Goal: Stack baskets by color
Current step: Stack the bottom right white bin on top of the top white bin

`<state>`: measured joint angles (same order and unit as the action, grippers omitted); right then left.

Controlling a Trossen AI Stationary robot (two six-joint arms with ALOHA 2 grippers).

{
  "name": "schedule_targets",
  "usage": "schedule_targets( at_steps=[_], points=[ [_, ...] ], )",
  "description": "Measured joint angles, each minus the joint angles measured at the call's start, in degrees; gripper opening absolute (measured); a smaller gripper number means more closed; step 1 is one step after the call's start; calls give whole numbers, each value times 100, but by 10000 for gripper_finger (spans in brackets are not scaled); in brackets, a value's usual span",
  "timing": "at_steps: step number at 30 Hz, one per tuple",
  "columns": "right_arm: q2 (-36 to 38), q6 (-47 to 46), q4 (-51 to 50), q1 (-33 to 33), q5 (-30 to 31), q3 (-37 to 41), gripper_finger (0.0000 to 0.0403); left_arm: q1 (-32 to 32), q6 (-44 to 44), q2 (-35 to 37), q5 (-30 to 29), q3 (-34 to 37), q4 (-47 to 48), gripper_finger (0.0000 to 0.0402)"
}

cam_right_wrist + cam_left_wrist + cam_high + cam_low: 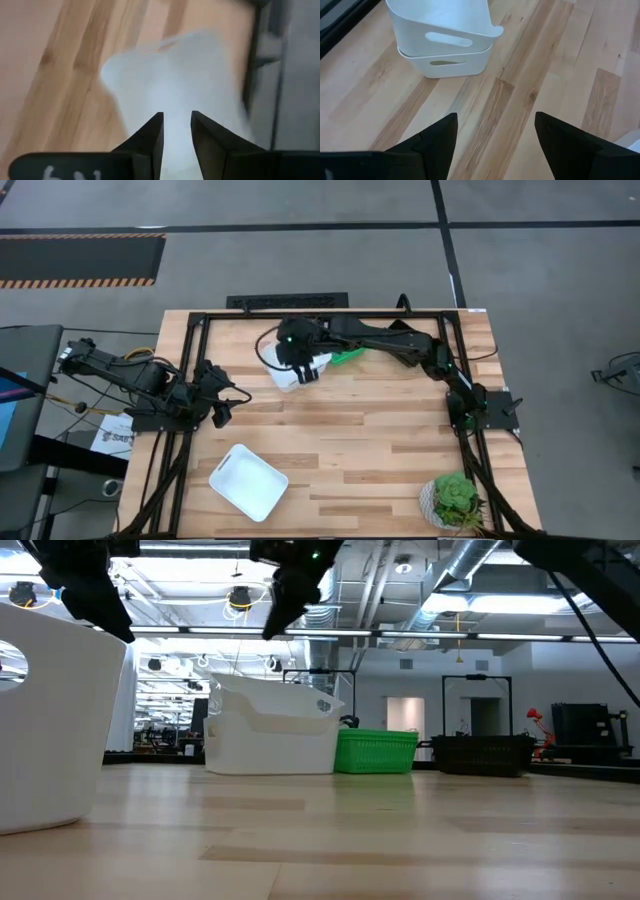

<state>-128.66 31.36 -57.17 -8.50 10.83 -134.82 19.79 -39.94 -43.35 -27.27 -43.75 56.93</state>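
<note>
Two white baskets [275, 730] stand nested at the far middle of the table, the upper one [440, 22] sitting inside the lower one [445, 62]. Beside them are a green basket [375, 752] and a black basket [483, 755]. A third white basket [248, 482] rests on its bottom near the front left. My right gripper [303, 370] hangs above the white stack, clear of it in the low view [282, 610], its fingers [150, 135] a little apart with nothing between them. My left gripper [495, 140] waits open at the table's left side [222, 412].
A potted plant [455, 500] stands at the front right corner. A black frame [190, 330] runs round the table's edges. Bare wood [360, 440] lies across the middle and front of the table.
</note>
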Motion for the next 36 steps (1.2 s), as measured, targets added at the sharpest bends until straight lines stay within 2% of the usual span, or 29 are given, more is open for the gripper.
schedule_targets(
  at_steps=[5, 14, 22, 25, 30, 36],
  points=[
    [-288, -353, -827, 89, -183, 13, 120, 0, 1, 1, -5, -2, -2, 254],
    [-1062, -441, -929, 180, -248, 22, 120, 2, -17, 2, -6, 0, 15, 254],
    [-1229, -456, -1001, 152, -198, 13, 118, 2, 29, 0, -18, 0, 34, 254],
    [-1229, -496, -845, 121, -170, 13, 99, 2, 26, 2, -41, 0, 26, 254],
    [-1229, -560, -860, 101, -119, 9, 16, 2, 22, 0, -42, 0, 23, 254],
    [-1191, -516, -944, 160, 93, 10, 7, 2, 15, 0, -41, 0, 22, 254]
  ],
)
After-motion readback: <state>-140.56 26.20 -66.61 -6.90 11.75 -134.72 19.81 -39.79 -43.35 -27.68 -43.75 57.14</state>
